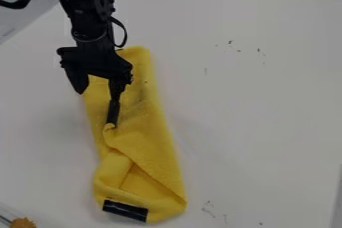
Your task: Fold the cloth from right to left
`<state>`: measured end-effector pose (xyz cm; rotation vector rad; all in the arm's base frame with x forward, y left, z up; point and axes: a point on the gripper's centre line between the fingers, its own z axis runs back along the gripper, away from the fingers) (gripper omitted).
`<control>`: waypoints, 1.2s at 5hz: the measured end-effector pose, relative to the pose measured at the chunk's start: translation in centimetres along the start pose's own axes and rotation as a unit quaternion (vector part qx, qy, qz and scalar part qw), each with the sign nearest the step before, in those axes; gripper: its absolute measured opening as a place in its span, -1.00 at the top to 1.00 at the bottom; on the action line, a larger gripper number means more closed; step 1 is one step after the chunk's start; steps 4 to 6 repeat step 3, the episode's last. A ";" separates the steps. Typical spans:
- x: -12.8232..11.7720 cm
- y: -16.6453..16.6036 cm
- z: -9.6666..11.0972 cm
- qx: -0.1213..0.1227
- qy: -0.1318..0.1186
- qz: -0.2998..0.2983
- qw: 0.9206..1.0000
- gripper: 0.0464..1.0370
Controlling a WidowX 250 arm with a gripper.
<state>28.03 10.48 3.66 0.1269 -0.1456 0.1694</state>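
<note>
Cloth [158, 164]: probably bunching rather than folding on a next squeeze, owing to the wide span of fabric lying between 2 spread fingers [113, 113] and the loose ridges rising toward the black strip [125, 211]. Possibly catching more than 1 layer too, with overlapping folds sitting just beside the strip, and so dragging folded and loose parts along together. Perhaps snagging on a lift as well, because of 1 fingertip meeting a small raised tuft well apart from the strip; then tugging the diagonal flap open, or skewing the whole piece across the bench [267, 97].

At the end effector [96, 108]: standing wide open, holding its 2 fingers well apart and apparently pinching nothing. Seemingly touching the cloth at the tuft with the finger nearer the strip, but not showing how hard it is pressing. Placing the other finger farther from the strip, by a long edge of the cloth, perhaps brushing fabric, perhaps hovering; impossible to tell which.

On the bench: lying long, narrow and yellow, running from the strip to a far end beyond the end effector, and creasing most thickly near the strip.
</note>
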 end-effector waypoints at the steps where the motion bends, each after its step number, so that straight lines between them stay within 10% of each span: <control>1: 0.6 0.6 0.9 0.008 0.009 -0.033 0.999 -0.94; 6: 1.5 0.5 1.3 0.003 0.009 -0.067 0.998 -0.93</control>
